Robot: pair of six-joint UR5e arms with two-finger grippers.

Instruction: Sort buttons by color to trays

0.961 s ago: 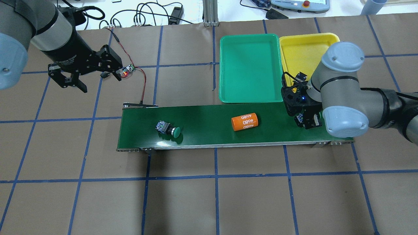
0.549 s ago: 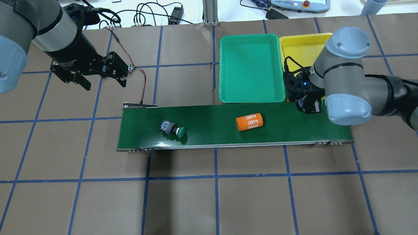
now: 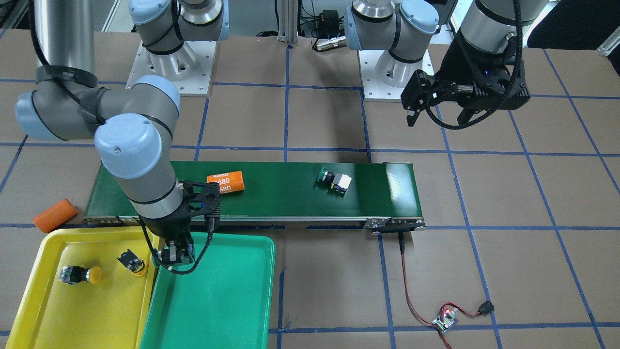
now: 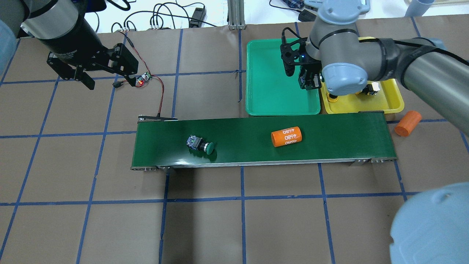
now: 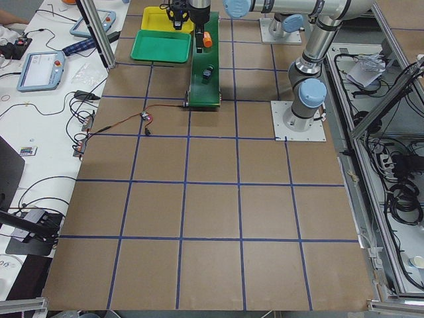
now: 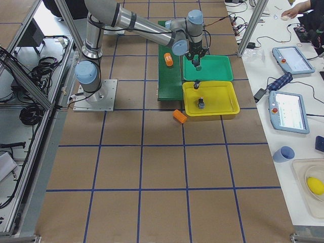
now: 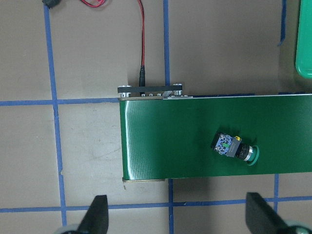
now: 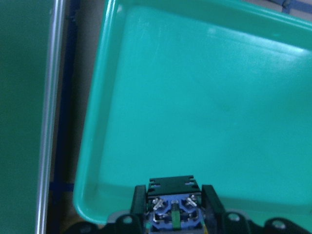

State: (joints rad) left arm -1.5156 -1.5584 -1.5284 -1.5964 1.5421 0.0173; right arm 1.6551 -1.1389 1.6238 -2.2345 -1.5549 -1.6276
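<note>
My right gripper (image 4: 310,78) hangs over the right side of the green tray (image 4: 273,47), near its rim next to the yellow tray (image 4: 384,104). In the right wrist view it (image 8: 174,192) is shut on a button (image 8: 173,215); only the button's grey-and-black body shows, its cap is hidden. A green button (image 4: 200,144) lies on its side on the conveyor belt (image 4: 242,126). Two yellow buttons (image 3: 80,274) (image 3: 130,261) lie in the yellow tray (image 3: 43,310). My left gripper (image 4: 106,79) is open and empty, high over the table, back-left of the belt.
An orange cylinder marked 4680 (image 4: 286,136) lies on the belt right of the middle. A second orange cylinder (image 4: 407,123) lies on the table off the belt's right end. A small circuit board (image 4: 143,79) with a red wire sits on the table behind the belt's left end.
My right arm has swung from the belt's right end back over the green tray, carrying the button. The green button and the orange cylinder have ridden rightward on the belt. My left gripper has drifted slightly.
</note>
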